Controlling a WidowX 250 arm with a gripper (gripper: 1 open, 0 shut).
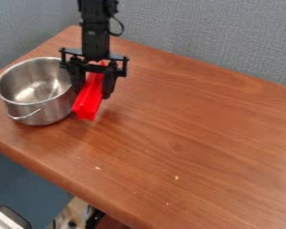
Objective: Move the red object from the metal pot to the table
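Just beside the metal pot (pixel 36 89), above the tabletop (pixel 193 125), the red object (pixel 90 98) is pinched by the hand (pixel 96 80).

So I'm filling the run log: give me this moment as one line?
hand: shut on red object | red object: outside metal pot, beside it | table contact: unclear

Metal pot (pixel 36 89): polished steel, shiny, reflective inside. Red object (pixel 90 98): smooth plastic look, bright, slight gloss. Table (pixel 193 125): reddish-brown wood grain, smooth, satin sheen. Gripper (pixel 94 79): black, matt finish, looks like plastic or painted metal.
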